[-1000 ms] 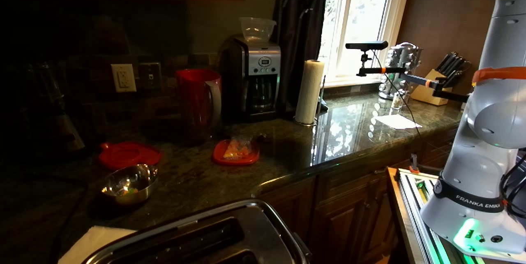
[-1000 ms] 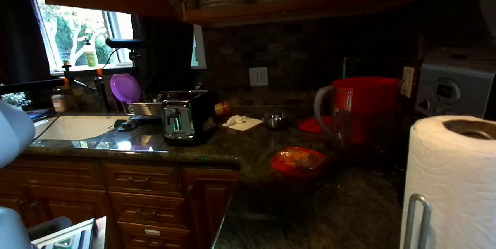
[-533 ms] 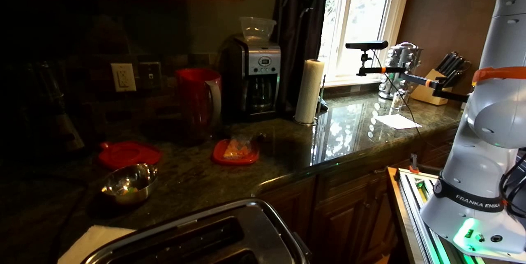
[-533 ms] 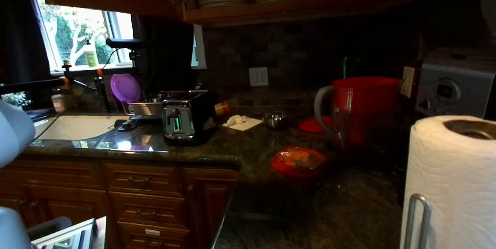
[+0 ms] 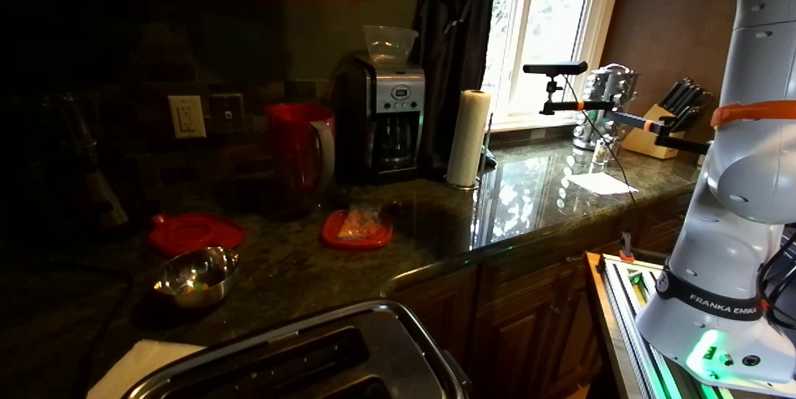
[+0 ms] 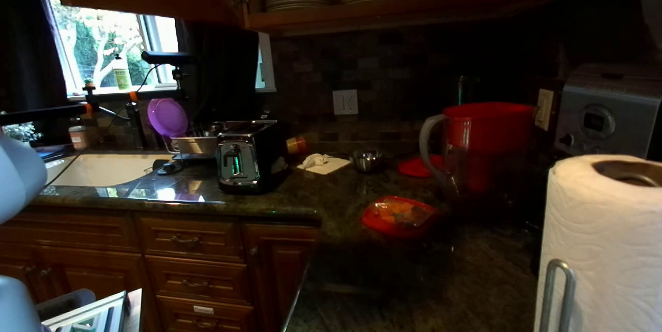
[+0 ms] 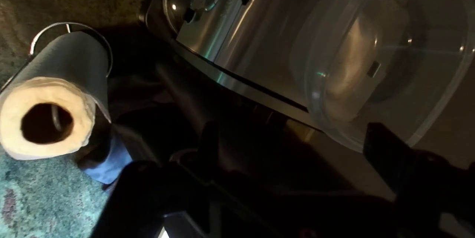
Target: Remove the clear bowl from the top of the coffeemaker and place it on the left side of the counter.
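A clear bowl (image 5: pixel 390 43) stands mouth up on the flat top of a coffeemaker (image 5: pixel 398 91) in a dim kitchen, due to come down to the left side of the table (image 5: pixel 429 219). In the wrist view the jaws stand apart with nothing between them; one fingertip (image 7: pixel 387 156) overlaps the bowl's edge in that view, though whether it touches cannot be told. The gap is probably meant to straddle the bowl's thin wall, the likeliest place to pinch. The bowl's perch would also explain why the robot arm (image 5: pixel 758 163), well right of the coffeemaker, stands so tall. In both exterior views, a red pitcher (image 5: pixel 295 138) stands just left of the coffeemaker and would likely have to be cleared on the way; a paper towel roll (image 5: pixel 468 138) stands to the coffeemaker's right. Above and right of the coffeemaker, the jaws are probably the murky shape lost against a dark curtain (image 5: pixel 454 63). The arm's upper part is cut off, and in an exterior view the bowl (image 6: pixel 650 9) is a faint, cropped form above the coffeemaker.
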{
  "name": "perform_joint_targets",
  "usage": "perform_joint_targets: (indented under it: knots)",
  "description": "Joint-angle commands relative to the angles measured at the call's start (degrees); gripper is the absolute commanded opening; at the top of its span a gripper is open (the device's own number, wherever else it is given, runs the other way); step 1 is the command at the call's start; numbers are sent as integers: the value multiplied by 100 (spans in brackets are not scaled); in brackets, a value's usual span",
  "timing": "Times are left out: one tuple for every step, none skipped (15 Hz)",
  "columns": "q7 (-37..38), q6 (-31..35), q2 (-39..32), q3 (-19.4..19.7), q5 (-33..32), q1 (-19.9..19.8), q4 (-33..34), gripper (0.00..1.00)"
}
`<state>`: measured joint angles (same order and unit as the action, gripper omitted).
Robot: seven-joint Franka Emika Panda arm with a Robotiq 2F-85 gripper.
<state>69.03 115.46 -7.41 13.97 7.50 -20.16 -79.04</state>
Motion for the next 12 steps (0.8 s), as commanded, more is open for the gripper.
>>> perform_joint_targets:
  knots:
    - [-183, 171, -581, -25, 354, -81, 454, 100]
    - [-257, 182, -687, -49, 463, -91, 529, 100]
    - [-400, 159, -822, 31, 613, -12, 668, 100]
    - [-508, 187, -904, -93, 664, -99, 724, 100]
    - [-532, 136, -992, -97, 694, -92, 845, 100]
    - [-576, 91, -1065, -107, 731, -93, 938, 100]
    - [-596, 51, -1141, -112, 723, -90, 1032, 79]
    - [-606, 61, -1211, -117, 717, -89, 1118, 74]
    - [-613, 81, -1258, -120, 710, -93, 1174, 66]
    - [-617, 86, -1303, -121, 713, -98, 1238, 58]
    - [-593, 70, -1331, -110, 696, -99, 1288, 51]
    - [-574, 68, -1362, -104, 693, -104, 1338, 42]
